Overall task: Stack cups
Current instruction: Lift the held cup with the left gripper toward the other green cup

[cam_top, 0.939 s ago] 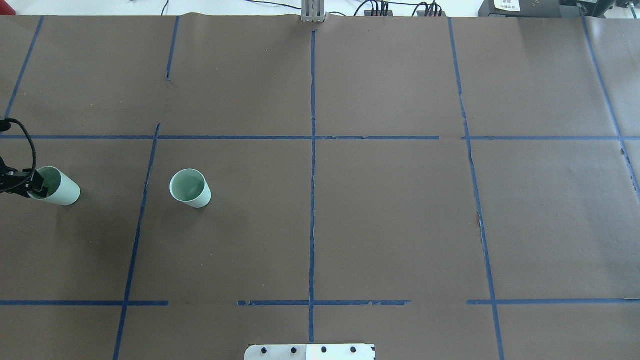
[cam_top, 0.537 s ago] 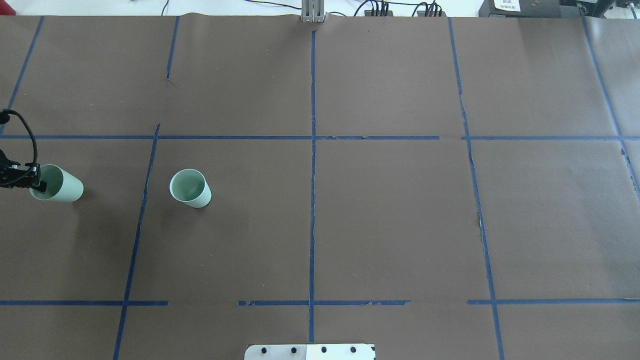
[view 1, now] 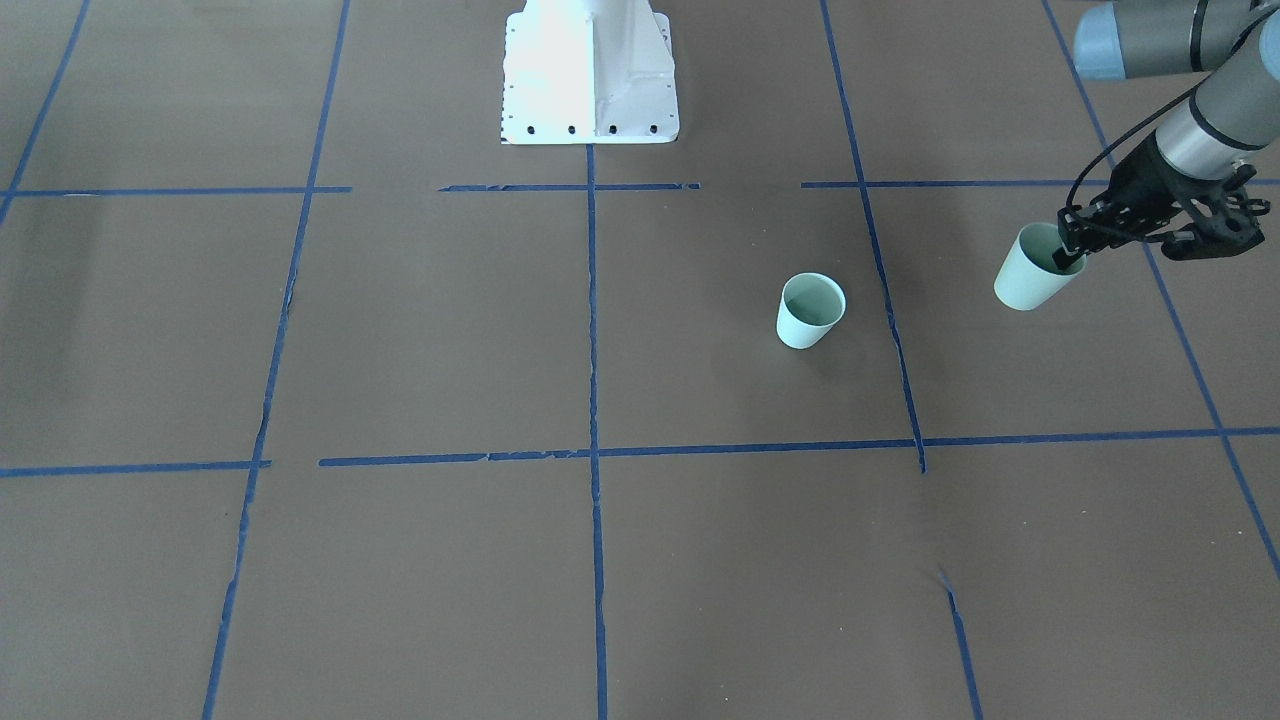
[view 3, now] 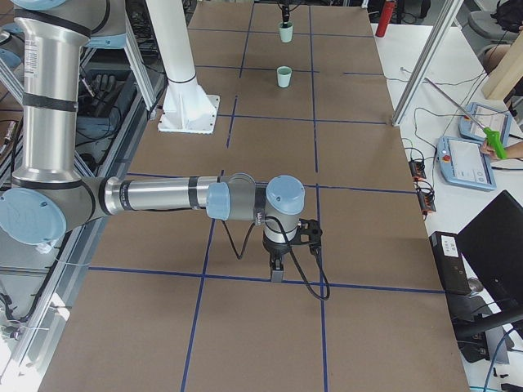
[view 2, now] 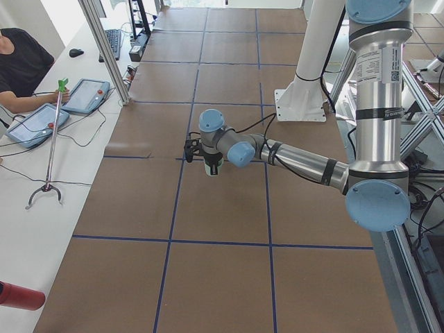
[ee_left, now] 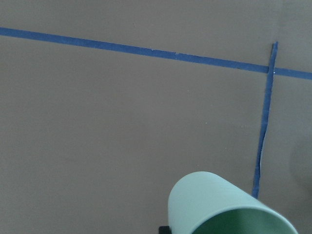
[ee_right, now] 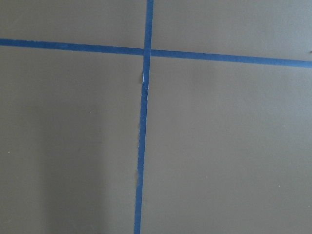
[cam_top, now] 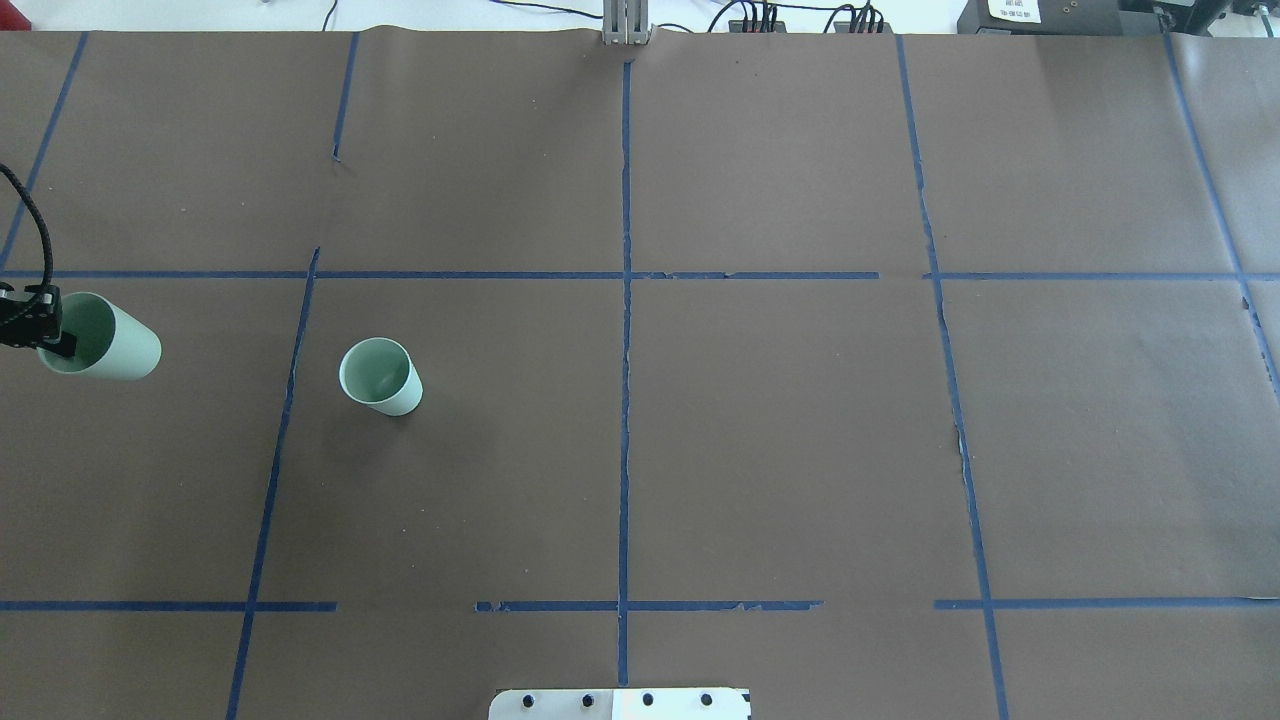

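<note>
Nearest the robot, white base plate (cam_top: pixel 620 703) sits at the table (cam_top: pixel 800 450) edge; the table is covered in brown paper with a blue tape grid (cam_top: pixel 625 350). Right gripper (view 3: pixel 277 273) hangs fingers down over a tape line at the robot's right end of the table. It shows only in the right side view, so whether it is released or clenched cannot be told. Its wrist camera sees just paper and a tape cross.

Further out, in the middle row on the robot's left half, the free cup (cam_top: pixel 380 377) stands upright on the paper, mouth up, nothing touching it.

Out by the left edge, left gripper (cam_top: pixel 55 335) is clamped on the rim of the second cup (cam_top: pixel 115 350), one finger inside the mouth and one outside. This cup hangs about upright, bottom down. The two cups are well apart, with one tape line between them.

Farthest off, a metal post (cam_top: pixel 625 25) and black cables (cam_top: pixel 760 15) sit at the table's far edge.
</note>
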Available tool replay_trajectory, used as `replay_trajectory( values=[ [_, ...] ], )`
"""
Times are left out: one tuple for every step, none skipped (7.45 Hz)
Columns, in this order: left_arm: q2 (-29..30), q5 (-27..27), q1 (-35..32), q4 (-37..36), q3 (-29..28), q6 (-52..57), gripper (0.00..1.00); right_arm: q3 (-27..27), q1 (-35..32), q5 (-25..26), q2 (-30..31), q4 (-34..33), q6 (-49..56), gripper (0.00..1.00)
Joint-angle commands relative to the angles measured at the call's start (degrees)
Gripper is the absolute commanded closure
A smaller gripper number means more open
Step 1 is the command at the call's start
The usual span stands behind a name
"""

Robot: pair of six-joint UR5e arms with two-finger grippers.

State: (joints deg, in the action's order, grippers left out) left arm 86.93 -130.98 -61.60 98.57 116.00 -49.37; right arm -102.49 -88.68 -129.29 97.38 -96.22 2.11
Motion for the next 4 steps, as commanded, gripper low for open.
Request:
replay_trajectory(
  values=[
    [6.7,-0.1,0.2,-10.6,3.3,-4.1,1.0,-0.1,0.0,0.0,0.0,0.1,0.0,0.0],
    [8.8,-0.7,1.6,-10.9,3.1,-8.3,1.0,-0.1,0.0,0.0,0.0,0.1,0.0,0.0],
    [11.4,-0.9,4.4,-10.9,2.7,-13.0,1.0,0.0,0.0,0.0,0.0,0.0,0.0,0.0],
    [15.0,-0.8,7.3,-10.9,1.6,-17.4,1.0,0.0,0.0,0.0,0.0,0.0,0.0,0.0]
  ],
)
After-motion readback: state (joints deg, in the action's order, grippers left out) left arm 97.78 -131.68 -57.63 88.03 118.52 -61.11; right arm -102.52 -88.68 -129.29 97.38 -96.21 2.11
